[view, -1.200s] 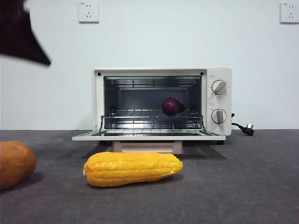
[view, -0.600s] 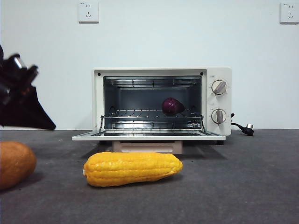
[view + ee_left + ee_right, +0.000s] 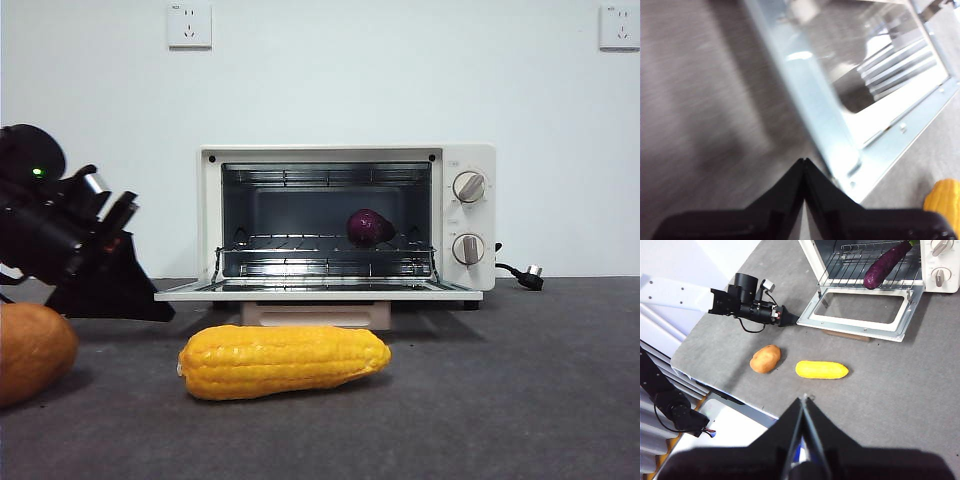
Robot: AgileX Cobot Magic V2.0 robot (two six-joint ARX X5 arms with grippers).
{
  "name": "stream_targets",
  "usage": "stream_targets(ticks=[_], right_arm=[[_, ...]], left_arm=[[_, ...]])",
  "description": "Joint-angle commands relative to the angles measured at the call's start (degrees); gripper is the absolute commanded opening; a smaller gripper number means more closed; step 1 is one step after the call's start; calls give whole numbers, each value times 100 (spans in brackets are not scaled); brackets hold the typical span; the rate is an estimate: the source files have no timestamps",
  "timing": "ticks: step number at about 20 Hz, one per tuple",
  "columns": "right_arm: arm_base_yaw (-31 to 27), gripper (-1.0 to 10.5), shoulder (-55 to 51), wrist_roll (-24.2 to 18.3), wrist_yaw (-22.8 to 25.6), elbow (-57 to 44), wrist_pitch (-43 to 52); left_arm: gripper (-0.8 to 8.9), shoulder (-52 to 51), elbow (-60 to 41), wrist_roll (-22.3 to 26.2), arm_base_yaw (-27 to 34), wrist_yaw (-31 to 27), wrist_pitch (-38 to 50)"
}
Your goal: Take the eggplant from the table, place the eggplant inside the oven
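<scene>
Left arm low over worktop, reaching forward almost level, black wrist with small green light on. Left end effector (image 3: 804, 162) with both jaws pressed together to one point, holding nothing; same tip in front view (image 3: 160, 312). Right arm high above worktop, looking down. Right end effector (image 3: 805, 399) also closed to point, empty

The orange-brown vegetable (image 3: 30, 352) is cut off at the front view's edge.
</scene>
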Motion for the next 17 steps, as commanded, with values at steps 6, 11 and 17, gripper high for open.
stream_targets(ticks=[6,11,17], right_arm=[[11,-12,-33,39,-11,-7,-138],[11,-12,-33,13,2,-9,-138],[11,-12,-33,-7,2,-13,-138]], left_arm=[[-7,186,-22,-817,-352,289,761],[-7,168,111,-1499,-319,730,1364],[-7,81,636,-1694,-319,782,1394]])
